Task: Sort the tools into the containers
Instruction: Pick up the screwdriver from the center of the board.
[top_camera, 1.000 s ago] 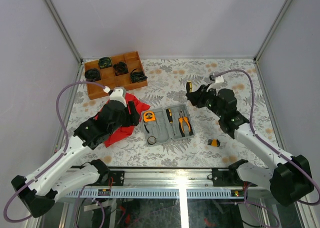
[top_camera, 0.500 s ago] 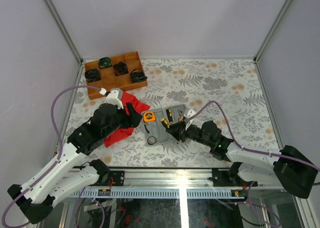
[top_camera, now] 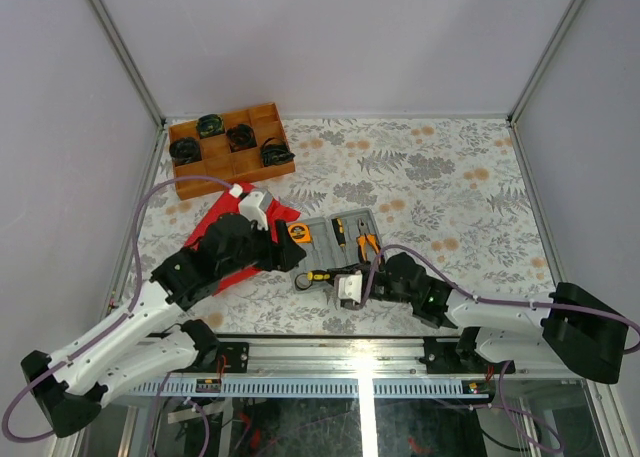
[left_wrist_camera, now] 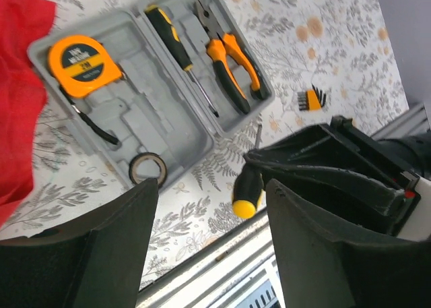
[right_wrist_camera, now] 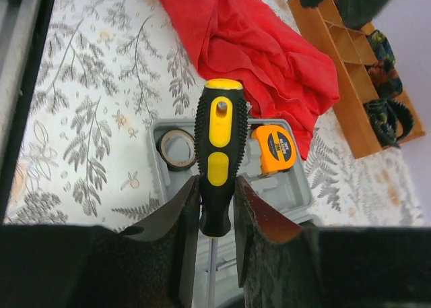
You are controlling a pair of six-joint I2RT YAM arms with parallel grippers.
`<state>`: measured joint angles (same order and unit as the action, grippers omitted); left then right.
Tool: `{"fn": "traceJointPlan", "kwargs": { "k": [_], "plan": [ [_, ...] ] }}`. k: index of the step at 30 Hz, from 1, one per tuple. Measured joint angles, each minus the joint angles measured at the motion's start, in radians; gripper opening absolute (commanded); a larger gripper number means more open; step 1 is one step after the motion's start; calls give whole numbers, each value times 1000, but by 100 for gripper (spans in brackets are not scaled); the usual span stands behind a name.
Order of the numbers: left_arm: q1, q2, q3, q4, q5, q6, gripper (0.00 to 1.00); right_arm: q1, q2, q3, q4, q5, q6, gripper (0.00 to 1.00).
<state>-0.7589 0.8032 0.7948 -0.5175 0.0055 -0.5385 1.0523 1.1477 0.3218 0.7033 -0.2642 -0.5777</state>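
The open grey tool case (top_camera: 322,251) holds an orange tape measure (left_wrist_camera: 79,65), a black-yellow screwdriver (left_wrist_camera: 172,42), orange-and-black pliers (left_wrist_camera: 229,62) and a tape roll (left_wrist_camera: 148,168). My right gripper (right_wrist_camera: 215,200) is shut on a second black-yellow screwdriver (right_wrist_camera: 217,146), holding it low over the case's near edge (top_camera: 318,274). My left gripper (left_wrist_camera: 212,254) hangs open and empty above the case's near-left side (top_camera: 290,252). A small orange-and-black piece (left_wrist_camera: 311,99) lies on the table right of the case.
A red cloth (top_camera: 245,247) lies left of the case, partly under my left arm. The brown wooden tray (top_camera: 230,147) with black coiled bundles stands at the back left. The metal table rail (top_camera: 330,342) runs along the table's near edge, in front of both grippers.
My right arm swung from the back right down to the case's near edge, carrying the screwdriver. My left arm shifted right, over the cloth towards the case.
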Motion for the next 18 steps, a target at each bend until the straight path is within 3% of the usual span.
{"fn": "traceJointPlan", "kwargs": {
  "k": [8, 18],
  "plan": [
    [-102, 47, -39, 61, 28, -23, 60, 1, 0, 104, -261, -40, -353, 0],
    [-219, 154, -64, 110, -8, -47, 56, 1, -23, 147, -477, -70, -560, 0]
  ]
}}
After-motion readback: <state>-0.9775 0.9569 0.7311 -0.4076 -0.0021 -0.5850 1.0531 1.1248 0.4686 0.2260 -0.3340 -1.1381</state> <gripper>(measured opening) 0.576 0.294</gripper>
